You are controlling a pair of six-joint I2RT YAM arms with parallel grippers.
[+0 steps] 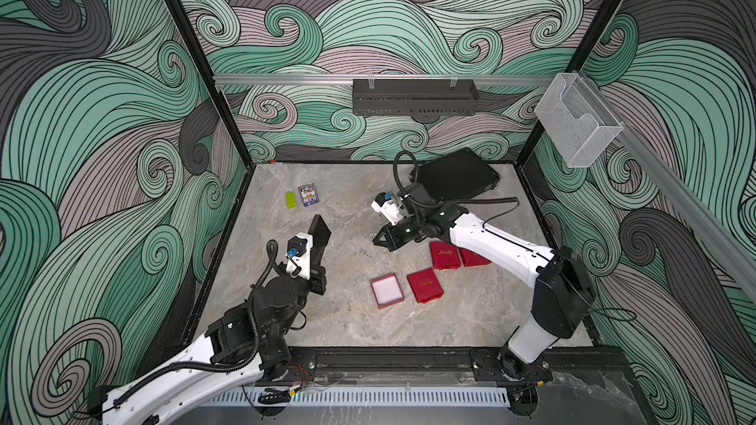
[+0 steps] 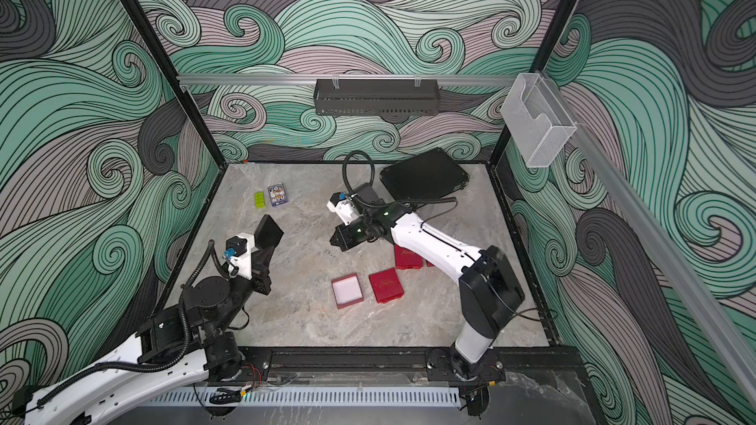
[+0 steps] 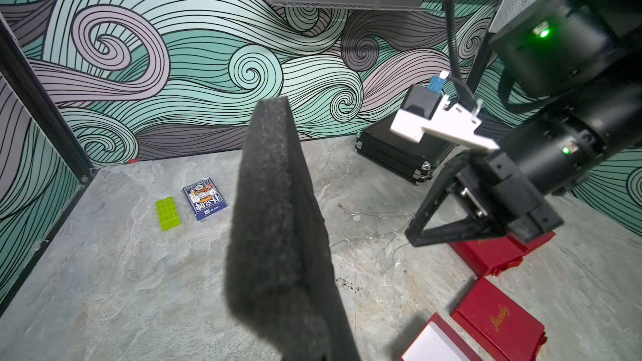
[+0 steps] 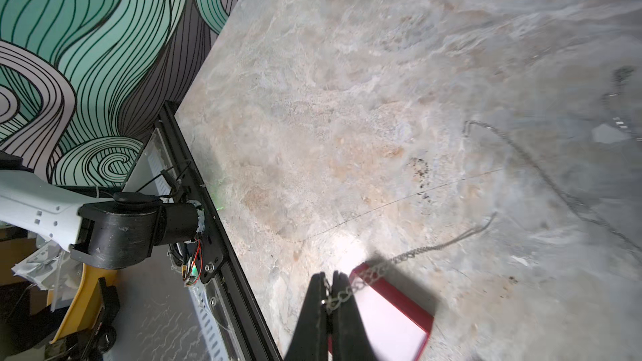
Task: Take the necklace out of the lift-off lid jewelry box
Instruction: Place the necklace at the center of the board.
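Closest to the right wrist lens, the right gripper [image 4: 328, 277] is clenched on the necklace [image 4: 413, 253], its fingertips pinching a few links of the silver chain. The rest of the chain trails away from the jaws, past a corner of the open box base [image 4: 403, 295] and onto the marble table [image 4: 347, 98], where a further blurred stretch lies. The necklace is therefore outside the box.

In both top views this gripper [image 1: 375, 239] hovers well above the table's middle, beyond the base [image 1: 387, 292], whose white lining is bare. A red gold-lettered top [image 1: 425, 284] lies just beside the base; I cannot tell whether it is a lid or a whole box. More red boxes [image 1: 445, 256] sit partly under the right arm.

The left gripper [image 1: 318, 246] grasps a black foam pad [image 3: 278, 220], held upright and apart from the boxes. Toward the back, a green brick [image 1: 291, 200] and a card pack [image 1: 309, 195] lie side by side, and a black case [image 1: 458, 175] lies near the rear wall.
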